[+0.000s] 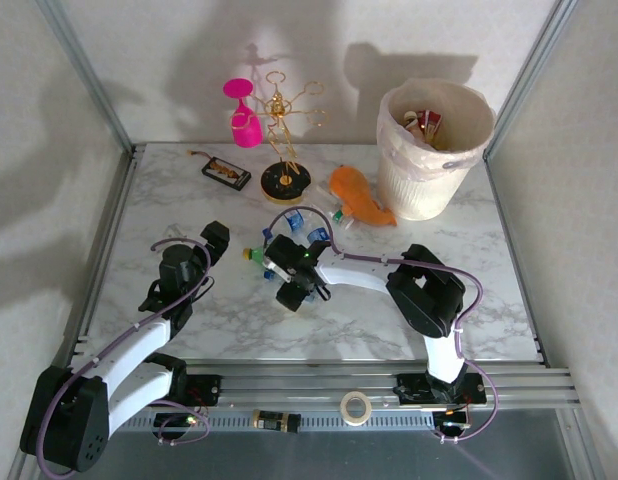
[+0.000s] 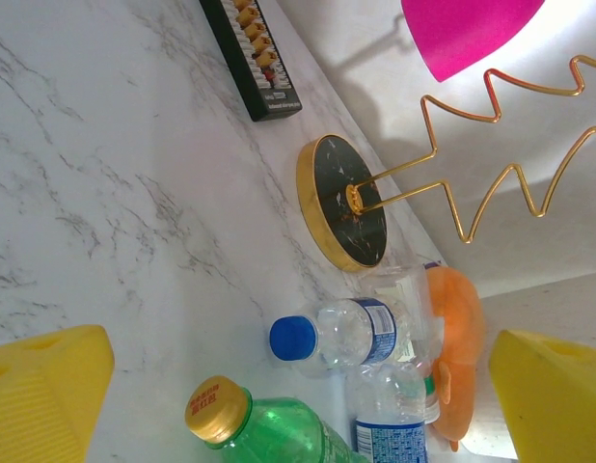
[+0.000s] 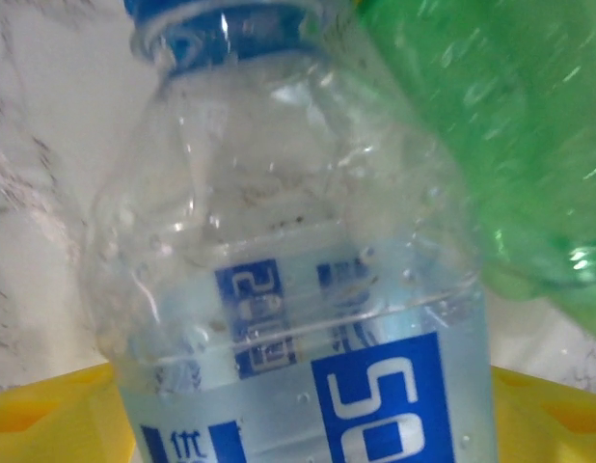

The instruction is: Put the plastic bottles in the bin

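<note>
Bottles (image 1: 295,222) bunched together from above, right gripper (image 3: 298,429) straddling clear bottle (image 3: 288,270) in close-up, hold unclear, left gripper (image 2: 298,386) spread wide

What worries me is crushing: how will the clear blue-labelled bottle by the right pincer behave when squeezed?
Probably light: the clear bottle looks nearly empty. Its thin, dented walls would likely buckle. Round and smooth, it may slip or roll.

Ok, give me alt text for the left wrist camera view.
Plastic bottles lie on a marble table ahead of the open left tool: a clear bottle with a blue cap, a green bottle with a gold cap. Beyond are a gold rack's base and a black device.
</note>
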### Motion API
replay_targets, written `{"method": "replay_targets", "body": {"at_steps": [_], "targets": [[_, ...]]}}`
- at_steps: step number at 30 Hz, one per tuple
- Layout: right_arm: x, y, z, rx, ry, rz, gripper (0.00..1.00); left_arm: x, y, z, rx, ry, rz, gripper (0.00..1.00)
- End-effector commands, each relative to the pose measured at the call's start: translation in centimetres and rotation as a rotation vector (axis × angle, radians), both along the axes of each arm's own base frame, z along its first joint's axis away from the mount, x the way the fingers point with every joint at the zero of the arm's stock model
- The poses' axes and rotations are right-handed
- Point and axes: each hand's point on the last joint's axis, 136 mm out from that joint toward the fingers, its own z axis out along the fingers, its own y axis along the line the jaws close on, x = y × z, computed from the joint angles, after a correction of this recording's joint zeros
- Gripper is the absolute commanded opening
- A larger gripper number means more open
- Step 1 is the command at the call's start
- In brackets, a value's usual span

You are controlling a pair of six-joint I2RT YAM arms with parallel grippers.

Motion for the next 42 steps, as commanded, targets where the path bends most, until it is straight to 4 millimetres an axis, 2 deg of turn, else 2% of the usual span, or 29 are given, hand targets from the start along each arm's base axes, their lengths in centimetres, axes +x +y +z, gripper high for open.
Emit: {"method": "replay_targets", "body": {"at_steps": [1,13,18,21,27,30,33,36,39,42], "targets": [[-0.5,-0.5,-0.7,-0.031,0.006,-0.002,0.80,-0.3,0.0,-0.4,-0.025,0.000,-0.002,0.99],[-0.3,0.7,0.7,0.019,-0.017,0.022,0.48,-0.6,0.2,-0.4,-0.025,-0.006,0.002,1.00],[-0.5,1.4,1.8,0.065,-0.014,0.034,0.42,-0.7,0.2,-0.3,-0.025,-0.009,0.001,1.00],[-0.7,2.4,3.1,0.129,-0.007,0.042,0.40,-0.7,0.2,-0.3,-0.025,-0.009,0.001,1.00],[-0.9,5.0,8.5,0.362,-0.020,0.067,0.38,-0.7,0.1,-0.1,-0.022,-0.017,-0.005,1.00],[0.2,5.4,11.7,0.478,-0.058,0.049,0.38,-0.7,0.0,0.0,-0.019,-0.021,-0.014,1.00],[2.6,5.0,15.6,0.601,-0.116,-0.002,0.37,-0.7,-0.3,0.1,-0.021,-0.030,-0.029,1.00],[4.7,4.3,20.3,0.758,-0.178,-0.041,0.36,-0.6,-0.8,0.3,-0.026,-0.038,-0.061,0.99],[6.4,2.9,24.9,0.911,-0.234,-0.052,0.36,-0.4,-1.6,0.7,-0.019,-0.044,-0.106,1.00],[8.1,0.7,29.1,1.036,-0.281,-0.078,0.36,-0.2,-2.4,1.1,-0.006,-0.050,-0.156,1.00]]}}
